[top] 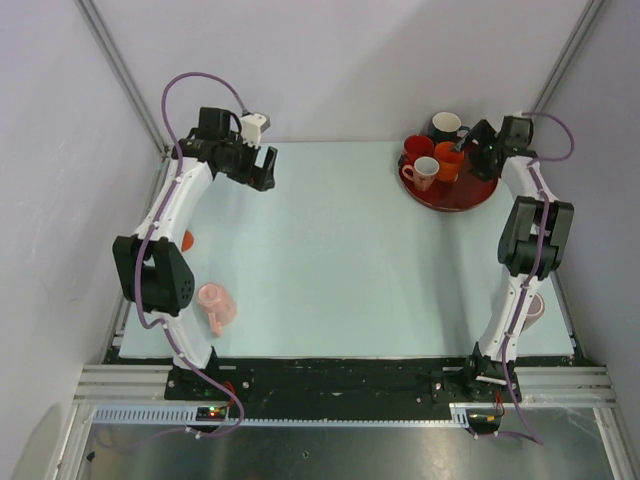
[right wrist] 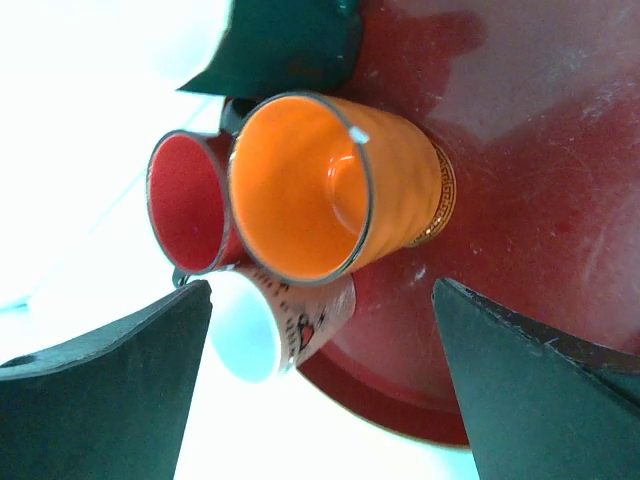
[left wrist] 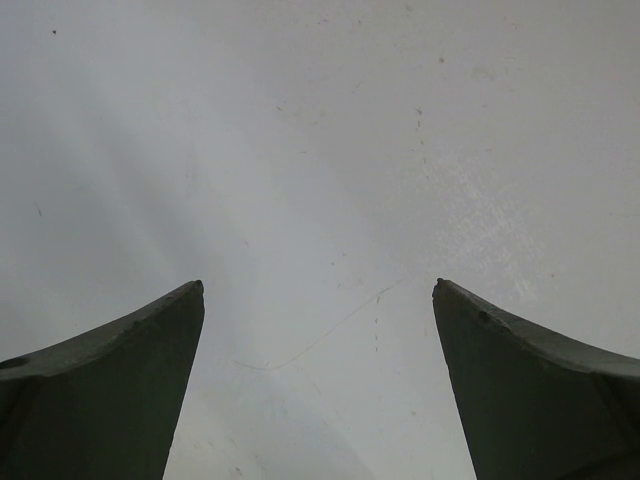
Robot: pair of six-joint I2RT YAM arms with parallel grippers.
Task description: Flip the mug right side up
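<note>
Now right arm (top: 522, 245) outstretched, end effector (top: 462, 148) spread beside orange mug (right wrist: 330, 190).

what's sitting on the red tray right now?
Four upright mugs: dark green mug, red mug, white mug, orange mug. The open right gripper hangs over the orange mug, covering part of it from above. The red tray's floor under them is hidden.

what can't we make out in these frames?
- Top view: orange object mostly hidden behind the left arm; unidentifiable.
- Top view: pink object half hidden behind the right arm.
- Top view: pink mug too small to tell where its opening faces.
- Right wrist view: green mug cut off by the top edge; white mug partly behind the orange mug.
</note>
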